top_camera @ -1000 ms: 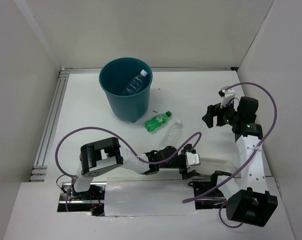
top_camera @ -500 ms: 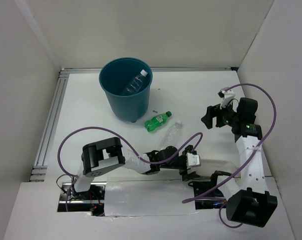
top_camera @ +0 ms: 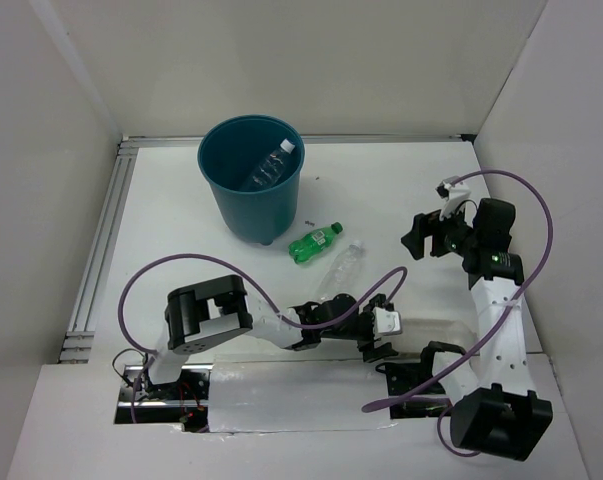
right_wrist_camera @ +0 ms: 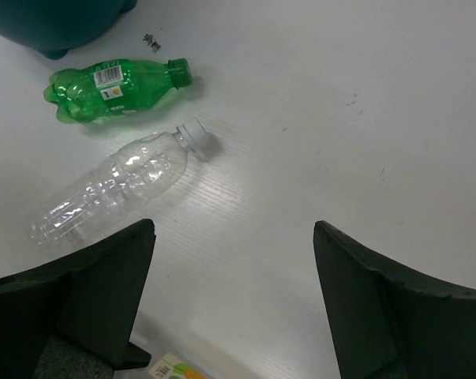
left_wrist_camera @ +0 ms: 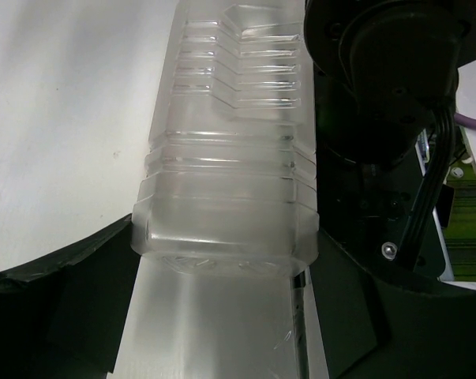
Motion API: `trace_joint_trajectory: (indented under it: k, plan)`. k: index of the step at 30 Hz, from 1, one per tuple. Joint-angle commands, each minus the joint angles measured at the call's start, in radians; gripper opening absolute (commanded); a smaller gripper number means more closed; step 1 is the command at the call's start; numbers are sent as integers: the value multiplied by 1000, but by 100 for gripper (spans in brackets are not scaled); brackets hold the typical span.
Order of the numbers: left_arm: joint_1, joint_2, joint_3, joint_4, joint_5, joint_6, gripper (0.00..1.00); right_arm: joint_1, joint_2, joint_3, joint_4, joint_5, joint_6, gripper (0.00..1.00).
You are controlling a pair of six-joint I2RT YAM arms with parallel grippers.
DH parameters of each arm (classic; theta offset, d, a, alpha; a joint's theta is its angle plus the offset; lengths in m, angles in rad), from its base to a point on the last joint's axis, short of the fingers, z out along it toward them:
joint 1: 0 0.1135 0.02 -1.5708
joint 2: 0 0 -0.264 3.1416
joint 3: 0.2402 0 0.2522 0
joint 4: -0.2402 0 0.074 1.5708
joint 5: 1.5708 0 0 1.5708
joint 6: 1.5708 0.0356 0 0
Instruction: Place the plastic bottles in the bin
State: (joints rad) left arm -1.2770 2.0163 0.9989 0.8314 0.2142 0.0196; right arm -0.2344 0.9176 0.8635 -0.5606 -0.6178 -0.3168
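1. Left arm (top_camera: 271, 328): lies low on the near side of the bin (top_camera: 243, 215), forearm stretched out to the right.
2. Left gripper (top_camera: 374, 335): well apart from the bin, fingers closed against both sides of a clear bottle (left_wrist_camera: 226, 158).
3. Right arm (top_camera: 499, 310): stands upright, far right of the bin.
4. Right gripper (right_wrist_camera: 230, 300): faces the bin, fingers spread wide, holding nothing.

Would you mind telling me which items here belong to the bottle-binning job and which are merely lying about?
Part of the job:
teal bin
clear bottle in the bin
green bottle
clear bottle on the table

Just lying about:
small dark speck beside the bin
metal rail along the table's left edge
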Motion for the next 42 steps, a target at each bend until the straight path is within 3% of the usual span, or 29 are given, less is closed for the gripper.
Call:
trace_joint_trajectory:
  k: [1,2,3,13,16,19,27,31,35,36,39,42]
  plan:
    - [-4,-53,-6,49,-53,-10,23,-6,-33,-8,28,-25,36,88]
    - [-4,-71,-6,40,-99,-26,9,-6,-42,-8,40,-25,48,88]
    - [-4,-92,-26,40,-119,-26,0,-6,-42,-8,50,-25,57,86]
    - [-4,-456,-131,-74,-297,19,0,-6,-91,2,180,-36,192,76]
    - [-4,-505,-131,-179,-360,43,0,-6,-91,11,208,-36,234,83]
    - [36,-557,-193,-241,-386,34,0,-6,-91,35,261,-10,271,100]
    - [195,-738,-252,-402,-438,54,0,-6,-114,55,468,-85,462,100]
    - [242,-844,-221,-462,-447,98,0,-6,-103,66,478,16,463,94]
    - [283,-922,-168,-520,-484,131,0,-6,-128,45,487,67,463,73]
    - [298,-938,-167,-520,-501,131,0,-6,-138,45,487,67,463,61]
    - [332,-994,-138,-544,-510,131,0,-6,-149,25,496,76,484,47]
    - [364,-1022,-109,-529,-547,131,0,-6,-158,6,505,76,484,47]
